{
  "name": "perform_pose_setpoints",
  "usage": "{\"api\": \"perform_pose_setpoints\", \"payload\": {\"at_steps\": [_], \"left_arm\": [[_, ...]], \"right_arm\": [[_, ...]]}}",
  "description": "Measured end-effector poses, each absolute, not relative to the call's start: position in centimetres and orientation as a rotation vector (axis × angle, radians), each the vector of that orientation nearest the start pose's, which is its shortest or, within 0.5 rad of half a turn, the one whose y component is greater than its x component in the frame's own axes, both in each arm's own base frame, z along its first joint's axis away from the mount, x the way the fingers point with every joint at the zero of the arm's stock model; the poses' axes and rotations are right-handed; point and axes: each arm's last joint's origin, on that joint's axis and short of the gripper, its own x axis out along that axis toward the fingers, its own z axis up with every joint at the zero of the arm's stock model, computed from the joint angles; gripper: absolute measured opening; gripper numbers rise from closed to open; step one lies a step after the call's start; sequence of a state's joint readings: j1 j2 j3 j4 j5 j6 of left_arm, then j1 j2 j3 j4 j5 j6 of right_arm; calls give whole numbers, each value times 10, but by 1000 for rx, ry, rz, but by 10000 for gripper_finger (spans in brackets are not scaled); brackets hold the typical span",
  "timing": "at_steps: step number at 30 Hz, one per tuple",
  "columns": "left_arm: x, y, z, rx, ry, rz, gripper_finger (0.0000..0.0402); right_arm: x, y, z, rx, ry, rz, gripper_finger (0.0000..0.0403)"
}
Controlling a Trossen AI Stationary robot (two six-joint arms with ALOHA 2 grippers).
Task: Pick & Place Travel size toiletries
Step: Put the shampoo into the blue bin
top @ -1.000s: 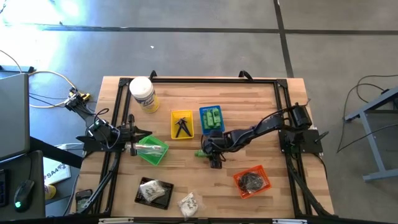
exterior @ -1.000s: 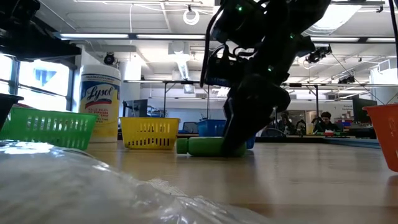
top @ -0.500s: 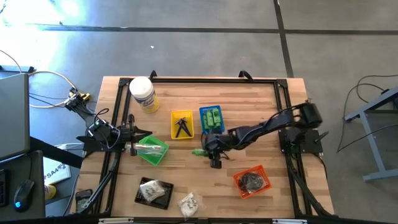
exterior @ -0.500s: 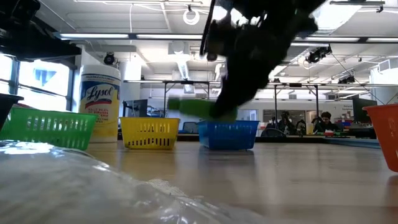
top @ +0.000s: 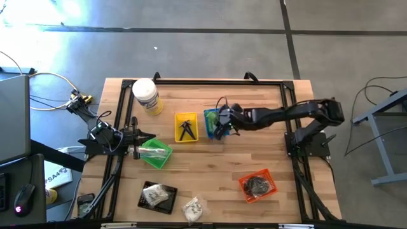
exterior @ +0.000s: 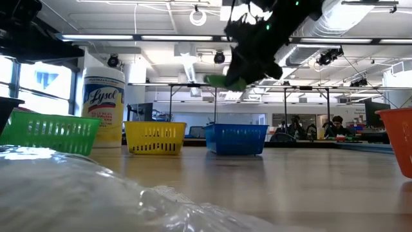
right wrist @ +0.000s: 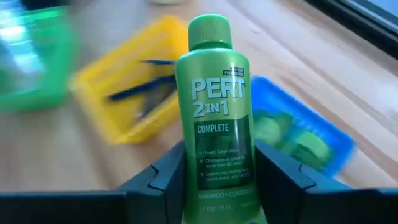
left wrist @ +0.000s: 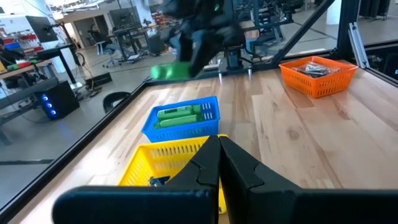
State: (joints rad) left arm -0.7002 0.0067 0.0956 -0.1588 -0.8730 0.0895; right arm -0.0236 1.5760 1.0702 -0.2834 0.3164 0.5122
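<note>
My right gripper [right wrist: 214,177] clamps the green bottle [right wrist: 214,106] in the air above the blue basket [top: 215,122]. Best to centre over its open space beside the bottles already inside, lower, then release. Left gripper [left wrist: 219,163] closed, idle by the green basket [top: 157,153].

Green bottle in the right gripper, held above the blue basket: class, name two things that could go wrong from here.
1. The right gripper pinches only the lower end of the green bottle, so it might tilt or slip.
2. The blue basket already holds green bottles, so the new one may land on top and roll over the rim.
</note>
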Motion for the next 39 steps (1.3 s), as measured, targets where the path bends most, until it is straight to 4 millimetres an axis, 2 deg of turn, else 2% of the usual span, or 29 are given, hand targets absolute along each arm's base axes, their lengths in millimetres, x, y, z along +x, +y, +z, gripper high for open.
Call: {"api": "perform_pose_setpoints", "payload": {"at_steps": [4,9,17,20,24,33,39], "left_arm": [[76,-35,181,131,56,170,0],[76,-35,181,131,57,170,0],[76,-35,181,131,57,171,0],[76,-35,181,131,57,171,0],[76,-35,181,130,57,171,0],[76,-35,181,131,57,173,0],[76,-35,181,131,57,174,0]], "right_arm": [[330,-29,214,411,760,-649,151],[338,-30,204,467,763,-621,137],[346,-34,170,531,856,-672,149],[348,-35,164,518,864,-672,150],[351,-32,164,475,863,-635,163],[351,-27,167,470,867,-578,236],[347,-27,182,469,836,-568,257]]}}
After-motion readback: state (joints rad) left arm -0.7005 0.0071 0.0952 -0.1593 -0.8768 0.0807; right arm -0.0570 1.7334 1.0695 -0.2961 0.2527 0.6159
